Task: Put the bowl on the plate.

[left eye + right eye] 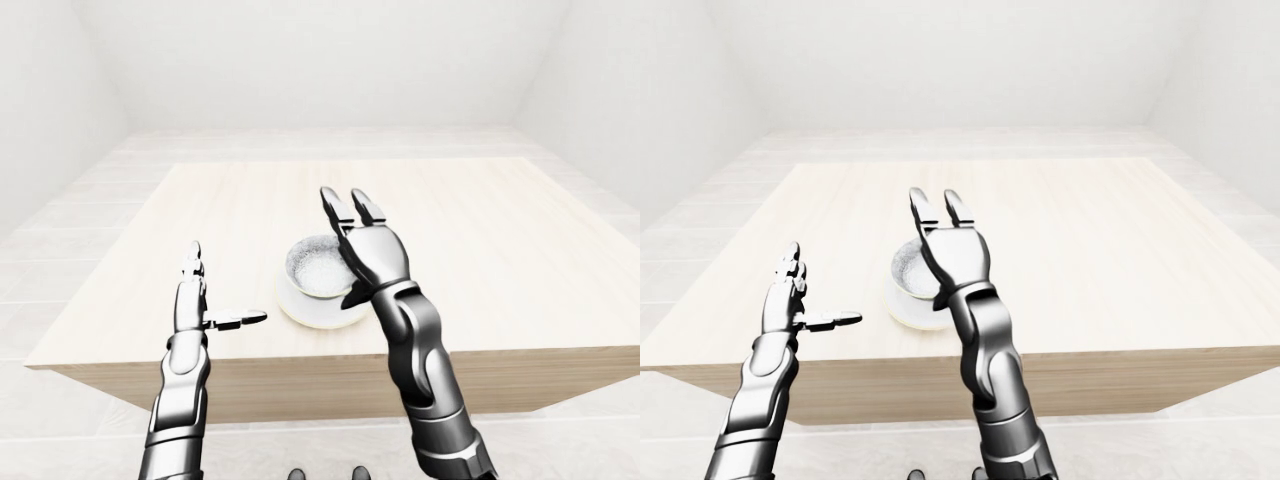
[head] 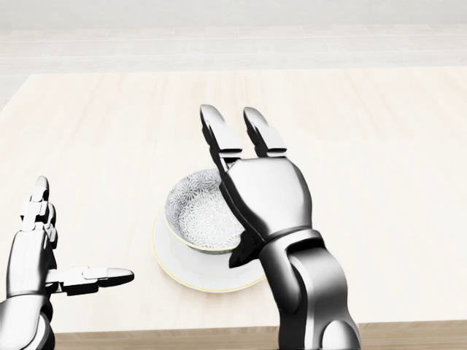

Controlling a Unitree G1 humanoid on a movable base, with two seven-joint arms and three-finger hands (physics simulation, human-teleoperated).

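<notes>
A patterned grey-and-white bowl sits on a white plate near the table's lower edge in the head view. My right hand stands just right of the bowl, fingers straight up and open, its palm covering the bowl's right rim. It holds nothing. To the left of the plate, my left hand is open too, with fingers up and the thumb pointing toward the plate, a short gap away.
A light wooden table carries the plate and stretches away toward the top of the views. Pale tiled floor and white walls surround it. The table's near edge runs just below the hands.
</notes>
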